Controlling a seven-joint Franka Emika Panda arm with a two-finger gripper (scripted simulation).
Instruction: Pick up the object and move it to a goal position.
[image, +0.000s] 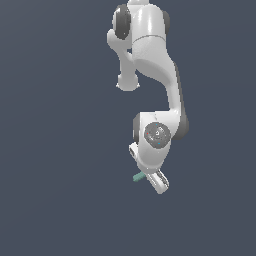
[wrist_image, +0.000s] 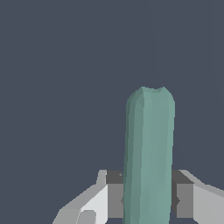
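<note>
Arm: the white Franka arm with dark grey joints (image: 150, 75) reaches down from the top of the exterior view, its wrist bent low.
Gripper: the white gripper (image: 152, 176) is pinching the rod; in the wrist view its grey pads (wrist_image: 114, 199) press against both sides of the rod.
Object: the small teal-green rod (wrist_image: 148, 157) sits between the fingers; in the exterior view a short end (image: 137, 176) juts out toward the exterior view's left.
Surroundings: plain dark blue-grey ground (image: 60, 200) lies behind everything in both views.
</note>
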